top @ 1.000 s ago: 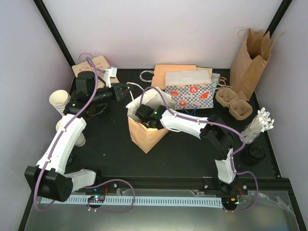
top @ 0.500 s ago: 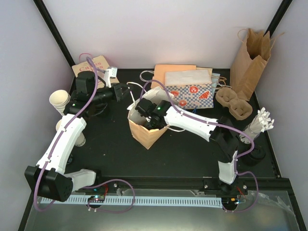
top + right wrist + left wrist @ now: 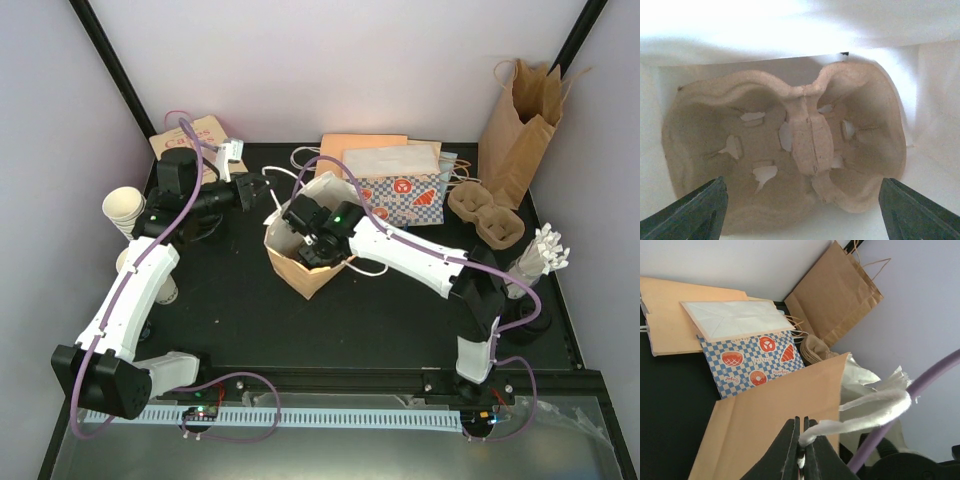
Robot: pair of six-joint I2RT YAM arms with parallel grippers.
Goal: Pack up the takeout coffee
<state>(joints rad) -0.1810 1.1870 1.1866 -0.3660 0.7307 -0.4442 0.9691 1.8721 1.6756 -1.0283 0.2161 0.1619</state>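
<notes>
The right gripper (image 3: 305, 243) has swung further over the bag (image 3: 300, 278) and spread its jaws, empty, above the carrier (image 3: 785, 150) inside. The coffee (image 3: 535, 322), seemingly the black-lidded shape at the bench's (image 3: 230, 310) right edge, waits unpacked. Keep the left gripper (image 3: 801, 440) clamped on the handle (image 3: 860, 412) so the mouth stays wide.

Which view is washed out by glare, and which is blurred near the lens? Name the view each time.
Right wrist view: the white bag wall burns out at the top, while the cup carrier is clear. Left wrist view: the purple cable is soft, the checkered bag sharp. Top view: even light.
</notes>
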